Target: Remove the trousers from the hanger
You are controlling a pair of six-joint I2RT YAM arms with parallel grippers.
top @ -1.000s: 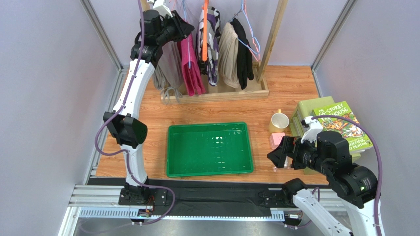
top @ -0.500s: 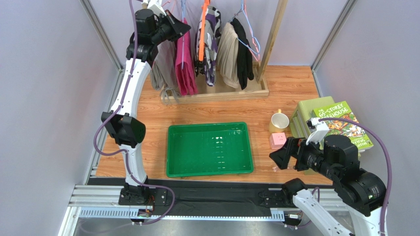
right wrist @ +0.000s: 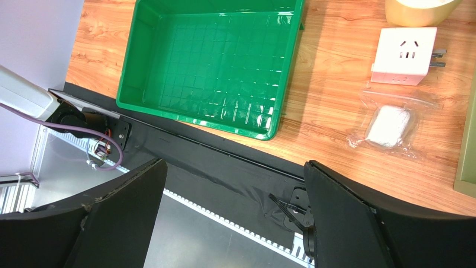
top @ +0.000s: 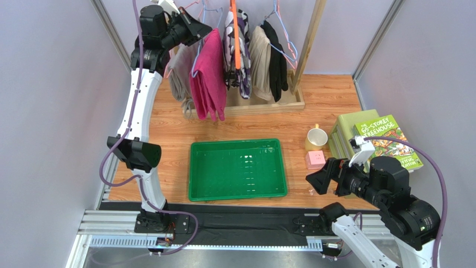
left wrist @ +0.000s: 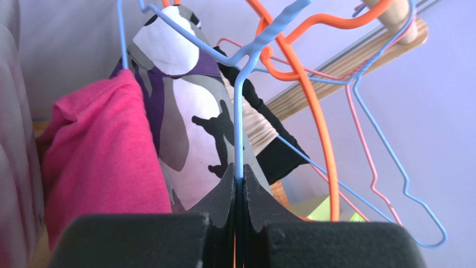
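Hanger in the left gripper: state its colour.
Light blue hanger, clearest in the left wrist view.

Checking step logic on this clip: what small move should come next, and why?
Probably draw the hanger away from the crowded rail toward the green tray: the left claw is shut on its neck, the trousers are draped on it, and the open right claw sits low by the tray, too far to pull them off.

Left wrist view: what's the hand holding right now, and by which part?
The left hand is shut on the hanger, pinching its thin blue wire just below the twisted neck. The right hand is open and holds nothing.
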